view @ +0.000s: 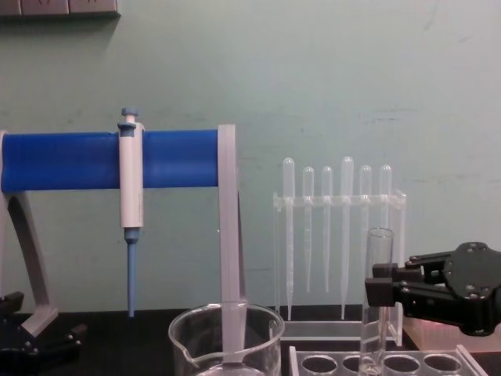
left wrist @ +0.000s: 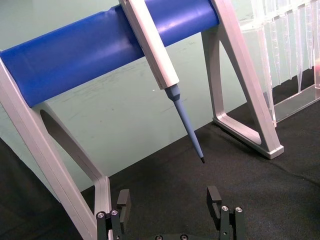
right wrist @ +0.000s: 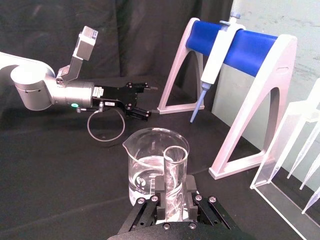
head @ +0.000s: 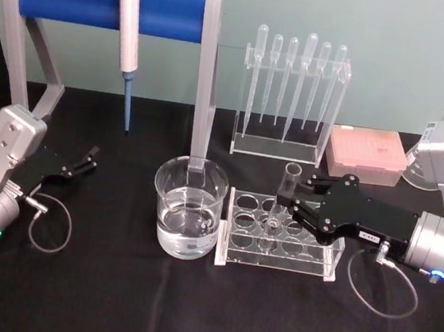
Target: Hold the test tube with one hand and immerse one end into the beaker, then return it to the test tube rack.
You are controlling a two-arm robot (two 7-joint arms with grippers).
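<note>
Right hand point(head: 286, 197): closed on upright test tube point(head: 287, 192) in its rack point(head: 278, 239); open to release it there before backing away; left hand point(head: 86, 161) open, idle.

right hand point(view: 379, 288) gripping upright test tube point(view: 378, 301)

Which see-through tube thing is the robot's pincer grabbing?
The test tube, standing upright in the rack with round holes. The right pincer is shut on it. The thin bulb-topped pipettes hang untouched behind.
</note>
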